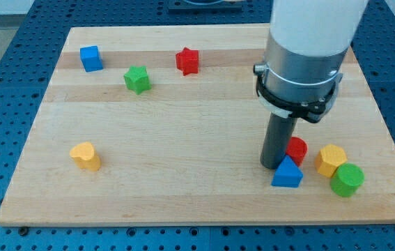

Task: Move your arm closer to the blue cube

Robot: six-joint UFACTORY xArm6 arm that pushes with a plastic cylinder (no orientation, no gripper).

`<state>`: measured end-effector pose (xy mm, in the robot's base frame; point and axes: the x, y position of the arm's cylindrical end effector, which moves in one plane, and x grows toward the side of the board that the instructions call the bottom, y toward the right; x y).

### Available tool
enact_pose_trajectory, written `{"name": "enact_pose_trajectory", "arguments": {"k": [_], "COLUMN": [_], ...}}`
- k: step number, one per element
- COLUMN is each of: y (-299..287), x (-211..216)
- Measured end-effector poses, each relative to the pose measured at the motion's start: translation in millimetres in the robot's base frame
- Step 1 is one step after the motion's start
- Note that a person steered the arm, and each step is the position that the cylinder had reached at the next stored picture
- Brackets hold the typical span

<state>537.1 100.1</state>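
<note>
The blue cube (91,58) sits near the view's top left corner of the wooden board (183,188). My tip (273,166) is at the view's lower right, far from the blue cube. It stands just left of a red cylinder (297,150) and touches or nearly touches the upper left of a blue triangular block (287,173).
A green star block (137,79) and a red star block (187,61) lie right of the blue cube. A yellow block (86,155) is at lower left. A yellow hexagonal block (330,160) and a green cylinder (347,180) sit at lower right.
</note>
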Motion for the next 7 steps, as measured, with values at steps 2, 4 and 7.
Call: {"name": "enact_pose_trajectory", "arguments": {"k": [2, 4, 7], "y": [26, 24, -198], "x": [0, -2, -32]}}
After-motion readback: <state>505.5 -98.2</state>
